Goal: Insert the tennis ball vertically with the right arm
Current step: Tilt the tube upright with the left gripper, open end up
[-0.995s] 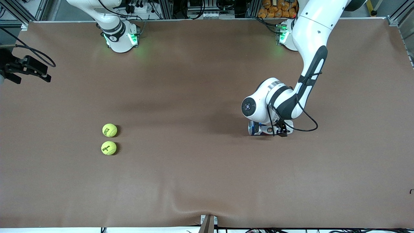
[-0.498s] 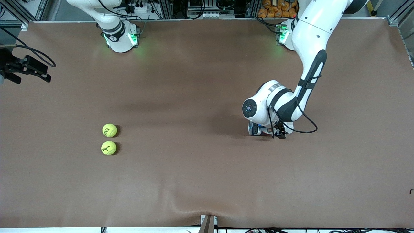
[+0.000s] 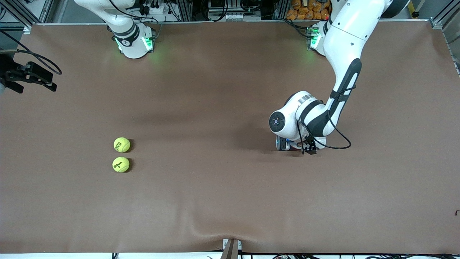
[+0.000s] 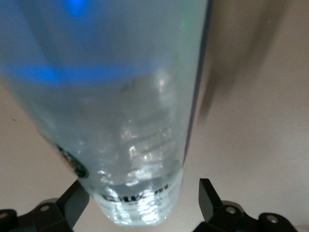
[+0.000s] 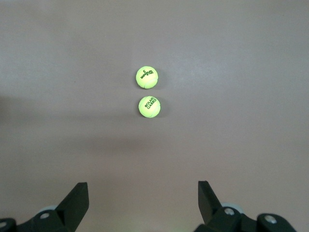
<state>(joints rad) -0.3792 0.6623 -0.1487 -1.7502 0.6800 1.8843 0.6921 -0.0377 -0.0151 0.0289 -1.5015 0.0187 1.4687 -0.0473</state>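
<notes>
Under the left arm's wrist, a clear can (image 3: pixel 289 144) lies mostly hidden between the open left gripper (image 4: pixel 144 205) (untouched); the right gripper (image 5: pixel 143 205) waits, spread, empty.

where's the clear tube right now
In the front view the clear tube lies on the table toward the left arm's end, under the left end effector, whose open fingers straddle it.

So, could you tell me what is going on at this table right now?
The left claw is down at a clear plastic ball tube lying on the table, open fingers on either side of it, not yet gripping. The right claw waits open above the table's right-arm end. Two tennis balls sit untouched side by side.
</notes>
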